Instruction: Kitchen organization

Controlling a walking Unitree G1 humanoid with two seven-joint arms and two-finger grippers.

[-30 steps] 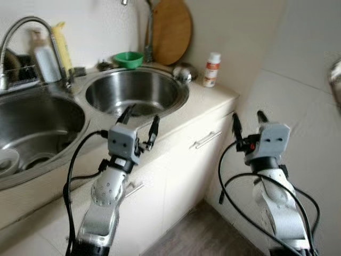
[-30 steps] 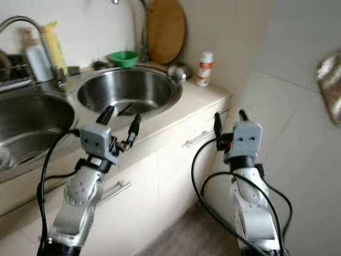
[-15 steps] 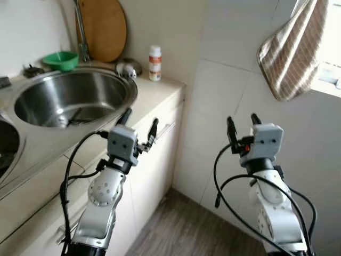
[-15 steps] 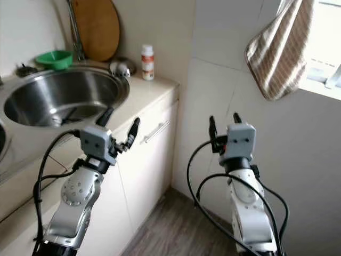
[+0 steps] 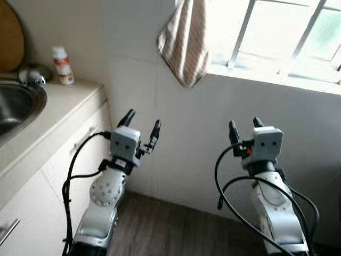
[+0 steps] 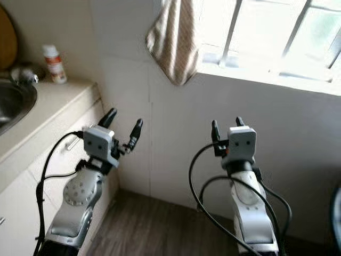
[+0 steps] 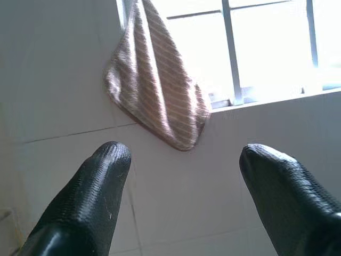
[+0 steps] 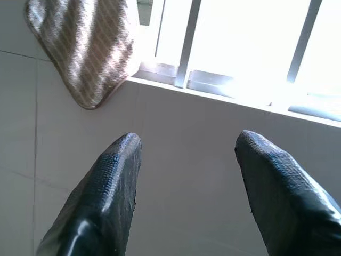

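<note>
Both the left gripper (image 5: pixel 141 124) and right gripper (image 5: pixel 243 127) are spread apart and hold nothing, so keep turning right, past the striped cloth (image 5: pixel 184 40) hanging at the top middle, by the window (image 5: pixel 277 32).

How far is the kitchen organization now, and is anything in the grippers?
Nothing looks done yet. Left gripper and right gripper are open and empty, facing the tiled wall under the striped cloth. The bottle stands on the counter, untouched.
</note>
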